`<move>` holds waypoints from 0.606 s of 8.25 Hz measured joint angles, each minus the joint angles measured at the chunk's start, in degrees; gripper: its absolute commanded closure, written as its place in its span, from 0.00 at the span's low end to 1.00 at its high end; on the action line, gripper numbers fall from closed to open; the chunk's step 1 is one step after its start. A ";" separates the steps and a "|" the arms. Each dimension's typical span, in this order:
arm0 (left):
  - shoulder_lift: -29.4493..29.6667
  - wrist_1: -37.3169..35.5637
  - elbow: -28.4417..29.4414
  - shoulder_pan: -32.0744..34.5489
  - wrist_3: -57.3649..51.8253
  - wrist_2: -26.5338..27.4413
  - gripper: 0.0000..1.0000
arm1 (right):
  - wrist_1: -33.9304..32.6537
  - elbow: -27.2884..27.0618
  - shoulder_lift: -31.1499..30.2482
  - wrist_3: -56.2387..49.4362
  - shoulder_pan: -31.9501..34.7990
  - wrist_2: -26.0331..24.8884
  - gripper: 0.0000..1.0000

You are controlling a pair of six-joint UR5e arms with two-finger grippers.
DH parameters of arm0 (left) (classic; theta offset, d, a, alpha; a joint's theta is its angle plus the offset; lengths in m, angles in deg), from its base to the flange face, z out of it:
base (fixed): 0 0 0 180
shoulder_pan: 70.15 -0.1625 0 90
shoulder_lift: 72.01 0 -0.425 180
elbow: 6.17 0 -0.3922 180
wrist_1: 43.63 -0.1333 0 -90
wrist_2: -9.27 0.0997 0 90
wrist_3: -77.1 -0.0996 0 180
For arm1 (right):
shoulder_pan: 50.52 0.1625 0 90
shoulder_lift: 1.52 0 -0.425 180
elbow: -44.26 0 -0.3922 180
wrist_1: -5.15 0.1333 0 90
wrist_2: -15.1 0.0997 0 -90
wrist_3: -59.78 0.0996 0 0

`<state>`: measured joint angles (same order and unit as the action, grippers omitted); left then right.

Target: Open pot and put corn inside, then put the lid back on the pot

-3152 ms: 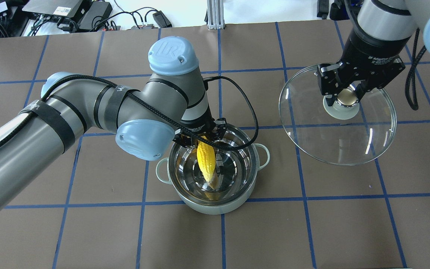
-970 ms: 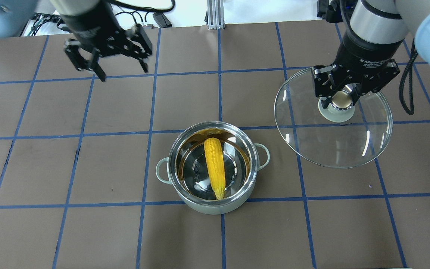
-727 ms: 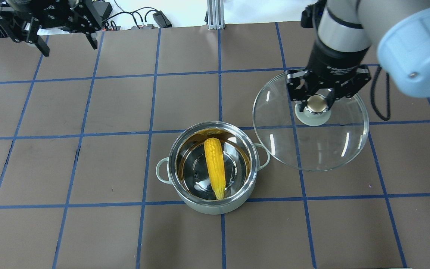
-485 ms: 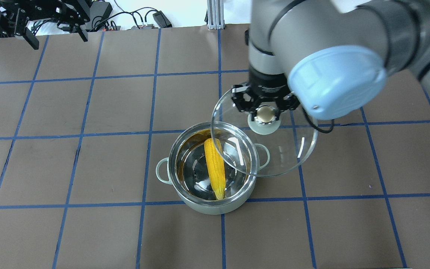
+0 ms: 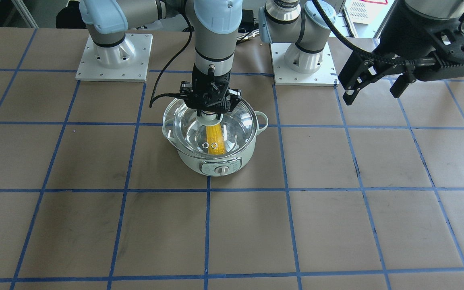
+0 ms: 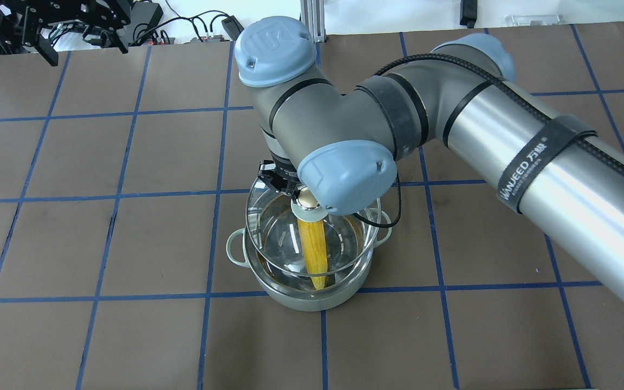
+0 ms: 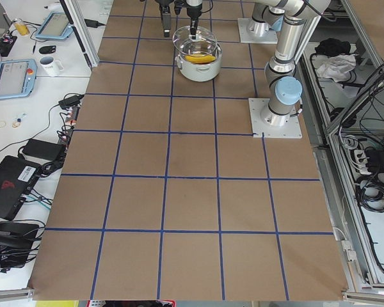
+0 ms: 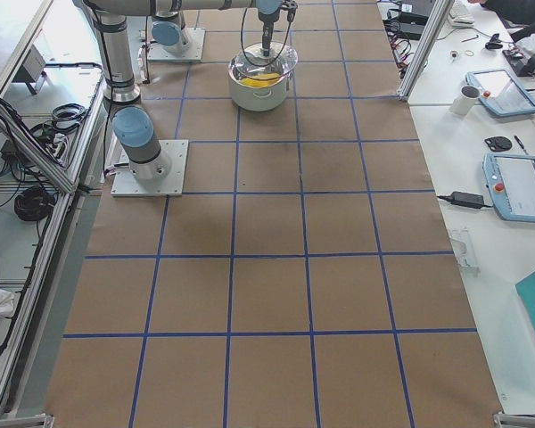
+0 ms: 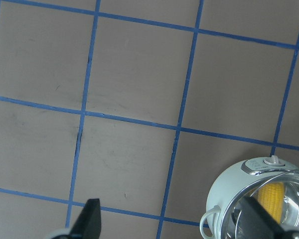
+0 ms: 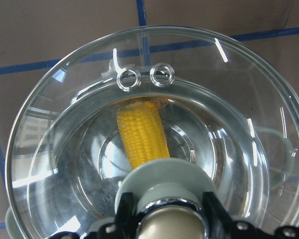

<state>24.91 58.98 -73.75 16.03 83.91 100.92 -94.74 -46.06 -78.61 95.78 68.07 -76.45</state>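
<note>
The pale green pot (image 6: pixel 301 301) stands mid-table, its dial panel (image 5: pixel 220 167) facing away from the robot. The yellow corn (image 6: pixel 313 250) lies inside it and also shows through the glass in the right wrist view (image 10: pixel 142 134). My right gripper (image 6: pixel 302 196) is shut on the knob of the clear glass lid (image 6: pixel 273 238). It holds the lid level, not quite centred close above the pot's rim; I cannot tell whether they touch. My left gripper (image 6: pixel 87 53) is open and empty, raised at the far back left, well away from the pot.
The brown table (image 6: pixel 128 336) has a blue tape grid. Cables and power bricks (image 6: pixel 193 24) lie beyond its back edge. Both arm bases (image 5: pixel 113 60) stand on the robot's side. My right arm's wrist overhangs the pot.
The left gripper let go of the corn in the pot and withdrew to the back left. The right arm carried the lid from the right side to over the pot.
</note>
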 measured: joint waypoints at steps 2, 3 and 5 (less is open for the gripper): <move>0.01 -0.07 -0.04 -0.01 -0.01 -0.06 0.00 | -0.65 -0.07 1.49 0.27 0.51 2.92 1.00; -0.01 -0.07 -0.06 0.00 -0.02 -0.11 0.00 | -0.76 -0.27 1.86 0.24 0.55 4.00 1.00; 0.00 -0.11 -0.09 -0.07 -0.11 -0.11 0.00 | -0.62 -0.78 2.10 0.17 0.59 4.69 1.00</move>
<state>24.92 58.87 -73.84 15.95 83.80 100.81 -95.36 -46.84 -76.52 95.95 68.66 -71.76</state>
